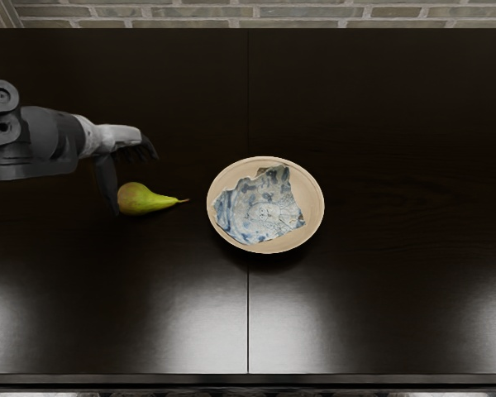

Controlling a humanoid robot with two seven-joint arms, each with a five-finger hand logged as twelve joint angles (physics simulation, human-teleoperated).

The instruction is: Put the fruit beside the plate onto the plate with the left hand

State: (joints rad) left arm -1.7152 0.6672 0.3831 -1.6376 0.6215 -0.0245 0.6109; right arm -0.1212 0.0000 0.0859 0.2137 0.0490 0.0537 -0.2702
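A green-yellow pear (pixel 145 198) lies on its side on the dark table, stem pointing right toward the plate. The cream plate (pixel 308 184) with a blue and white pattern sits just right of it, a small gap between them. My left hand (pixel 120 169) comes in from the left edge and hovers at the pear's left end. Its dark fingers are spread, one reaching down beside the fruit and others pointing right above it. Nothing is held. The right arm is out of view.
The dark wooden table (pixel 380 289) fills the view, with a seam running down its middle. A brick wall (pixel 248 12) lines the far edge.
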